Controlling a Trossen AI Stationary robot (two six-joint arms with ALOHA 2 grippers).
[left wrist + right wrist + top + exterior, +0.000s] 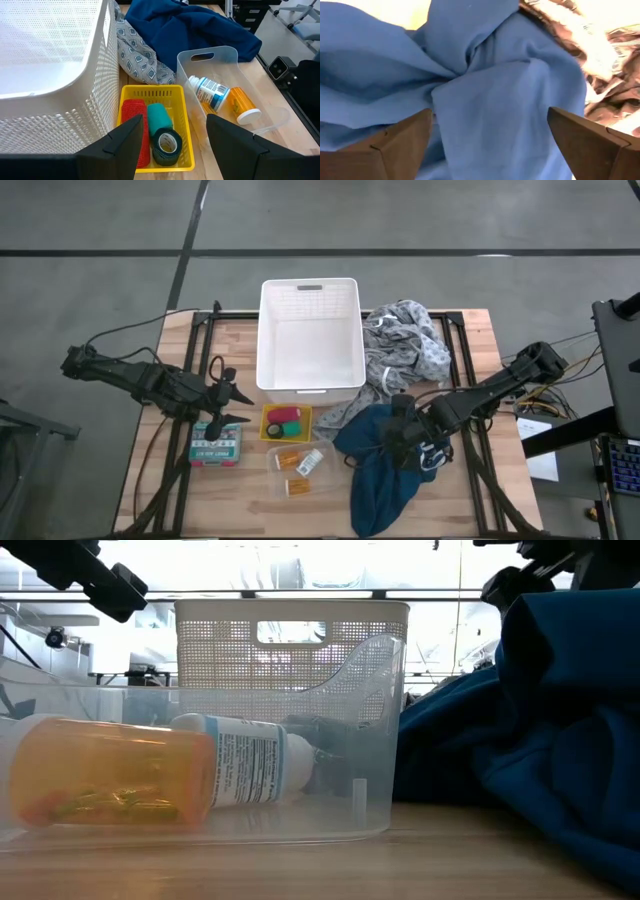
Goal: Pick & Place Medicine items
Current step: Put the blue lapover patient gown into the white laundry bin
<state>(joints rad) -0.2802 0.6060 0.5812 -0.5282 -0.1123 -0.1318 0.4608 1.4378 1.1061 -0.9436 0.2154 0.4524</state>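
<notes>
Medicine items, clear tray: a translucent orange plastic pill bottle with a white cap (pixel 242 104) and a white labelled plastic bottle (pixel 210 93) lie on their sides, touching, in a clear plastic handled tray (pixel 261 129) near the counter's front edge; a second orange bottle (pixel 298 486) lies at that tray's front end.
Medicine items, yellow basket: a pink-red ribbed cylinder (pixel 132 125), a teal-green roll (pixel 159 117) and a dark green tape roll (pixel 166 145) sit side by side in a small yellow slotted plastic basket (pixel 186 131), just beside the large white perforated plastic bin (pixel 310 335).
Other item: a flat green-labelled box (pixel 216 445) lies on the pale wooden counter (pixel 240 345) to the left of the basket.
Left pincer (pixel 173 144): fingers part-spread, empty, poised above the counter just left of the yellow basket.
Right pincer (pixel 490 137): fingers spread wide, grasping nothing, right over the crumpled teal-blue cloth (pixel 385 465); a grey patterned cloth (pixel 405 345) lies behind that.
Key relation: the basket items lie ahead of and lower than the left pincer; the cylinder's long axis runs roughly along the wrist's line of sight, between the fingers. The left arm is plainly nearer; the right is well apart, beyond the tray.
Judgement: a move forward and down onto the cylinder or a roll looks like the likely next grasp.
</notes>
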